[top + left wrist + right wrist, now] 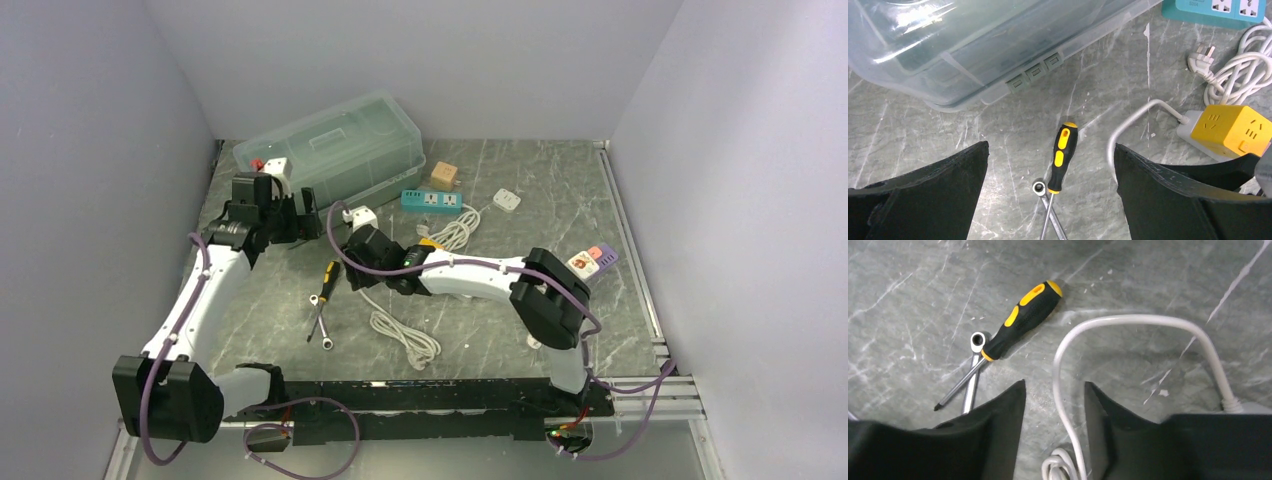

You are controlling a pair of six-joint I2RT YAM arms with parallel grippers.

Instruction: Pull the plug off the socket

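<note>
The left hand (1051, 146) gapes wide over a screwdriver (1060, 165) and wrench (1038, 188) beside the plastic box (973, 45). The right hand (1055, 385), narrowly parted, straddles the white cord (1128, 318), gripping nothing. The yellow plug (1190, 125) seems seated against the white socket, partly hidden by that arm.

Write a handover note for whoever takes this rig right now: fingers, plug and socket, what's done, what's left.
Left gripper: open, empty, near the clear box.
Right gripper: fingers apart, straddling the white cable, not clamping it.
Parts: yellow cube and the cable's white end block sit pressed together, just right of the left gripper.
Done: nothing; the two look still joined.
Left: grip one part, steady the other, pull them apart.
</note>
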